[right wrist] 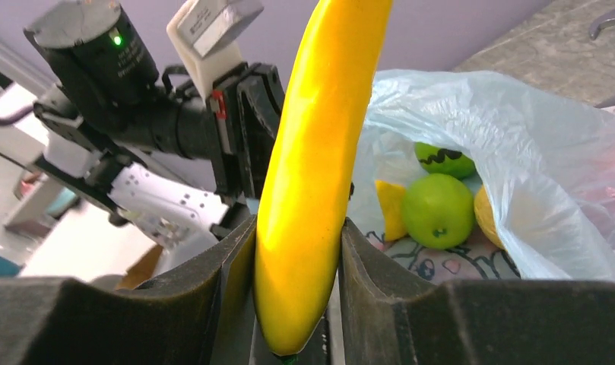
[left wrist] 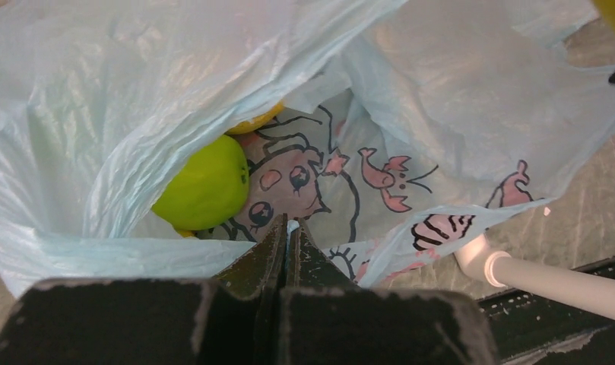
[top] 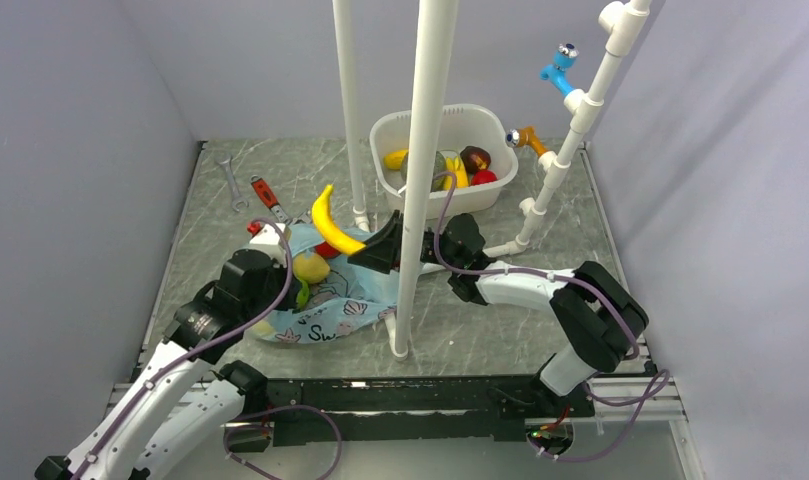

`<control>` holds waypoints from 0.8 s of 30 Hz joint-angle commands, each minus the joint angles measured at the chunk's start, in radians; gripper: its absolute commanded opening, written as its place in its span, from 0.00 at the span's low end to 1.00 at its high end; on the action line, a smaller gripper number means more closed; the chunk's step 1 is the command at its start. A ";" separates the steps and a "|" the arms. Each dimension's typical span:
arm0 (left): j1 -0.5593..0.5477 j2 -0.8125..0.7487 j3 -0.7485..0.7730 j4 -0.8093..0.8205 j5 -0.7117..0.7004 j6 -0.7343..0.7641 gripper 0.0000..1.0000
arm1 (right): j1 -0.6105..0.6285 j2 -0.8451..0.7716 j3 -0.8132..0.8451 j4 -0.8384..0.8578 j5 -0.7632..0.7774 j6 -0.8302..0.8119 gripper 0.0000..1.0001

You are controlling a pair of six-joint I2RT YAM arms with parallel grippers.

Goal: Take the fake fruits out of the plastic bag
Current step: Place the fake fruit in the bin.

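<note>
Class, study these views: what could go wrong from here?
The right gripper grips the banana near one end; it may pivot or slip. The thin white pole stands between it and the tub: possible collision. The left gripper pinches only thin plastic bag, which might tear.

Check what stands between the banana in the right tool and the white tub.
The thin white pipe stands upright between the banana and the white tub, on otherwise bare tabletop. The top view shows it.

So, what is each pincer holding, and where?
Right pincer: the yellow banana, clamped near its lower end. Left pincer: shut on the plastic bag, apparently pinching its rim.
</note>
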 commanded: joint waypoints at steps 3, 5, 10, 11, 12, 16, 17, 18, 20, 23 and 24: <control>0.006 -0.011 0.017 0.037 0.128 0.082 0.00 | -0.010 -0.097 0.090 -0.055 0.163 0.113 0.00; 0.006 -0.043 0.007 0.060 0.137 0.098 0.00 | -0.014 -0.168 0.113 -0.294 0.329 0.029 0.00; 0.006 -0.096 -0.023 0.094 0.137 0.099 0.00 | -0.023 -0.282 0.206 -0.790 0.911 -0.183 0.00; 0.006 -0.095 -0.020 0.097 0.144 0.100 0.00 | -0.036 -0.278 0.226 -0.847 0.997 -0.209 0.00; 0.005 -0.094 -0.015 0.093 0.153 0.104 0.00 | -0.050 -0.261 0.257 -0.900 1.048 -0.255 0.00; 0.005 -0.108 -0.012 0.085 0.149 0.102 0.00 | -0.102 -0.135 0.432 -1.131 1.177 -0.368 0.00; 0.005 -0.114 -0.012 0.086 0.148 0.102 0.00 | -0.111 -0.106 0.461 -1.145 1.196 -0.392 0.00; 0.005 -0.120 -0.014 0.087 0.149 0.101 0.00 | -0.121 -0.084 0.484 -1.150 1.207 -0.417 0.00; 0.005 -0.132 -0.015 0.088 0.119 0.099 0.00 | -0.137 -0.034 0.542 -1.155 1.224 -0.454 0.00; 0.006 -0.151 -0.011 0.079 0.089 0.097 0.00 | -0.166 0.055 0.650 -1.198 1.241 -0.486 0.00; 0.006 -0.159 -0.013 0.081 0.086 0.095 0.00 | -0.172 0.088 0.684 -1.202 1.255 -0.499 0.00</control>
